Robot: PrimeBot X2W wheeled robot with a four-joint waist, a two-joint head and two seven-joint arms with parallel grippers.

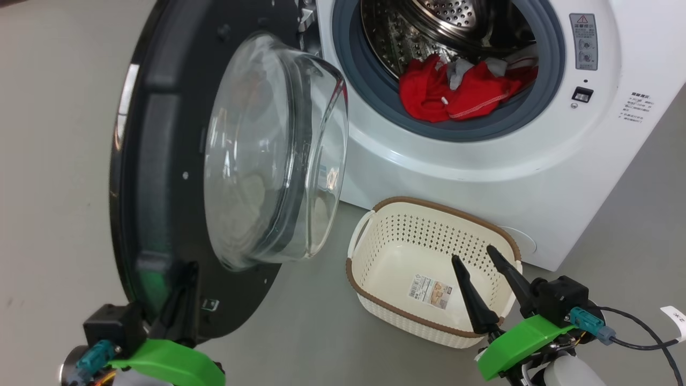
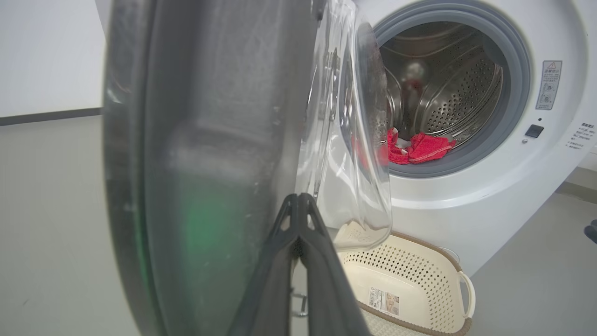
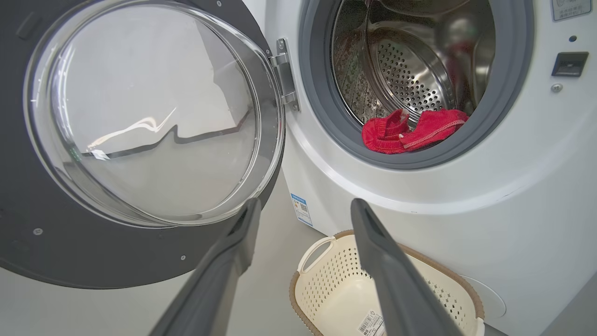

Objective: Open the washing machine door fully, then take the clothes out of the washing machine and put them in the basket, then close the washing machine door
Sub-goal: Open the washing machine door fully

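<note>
The washing machine (image 1: 482,171) stands with its door (image 1: 155,161) swung out to the left, black rim and glass bowl (image 1: 268,150) facing the drum. Red clothes (image 1: 455,91) with a small white-grey piece lie at the drum's front lip, also seen as clothes (image 2: 419,147) and clothes (image 3: 410,133). The cream basket (image 1: 396,268) sits on the floor below the opening. My left gripper (image 1: 187,271) is shut, its tips (image 2: 298,198) against the lower part of the door (image 2: 210,140). My right gripper (image 1: 474,257) hangs open over the basket (image 3: 326,289), nothing between its fingers (image 3: 305,205).
Grey floor spreads left of the door and right of the machine. A metal hinge (image 3: 284,70) joins door and machine. A black cable (image 1: 638,327) trails from my right wrist beside a white tag (image 1: 676,317). A wall with a dark baseboard (image 2: 46,116) stands beyond the door.
</note>
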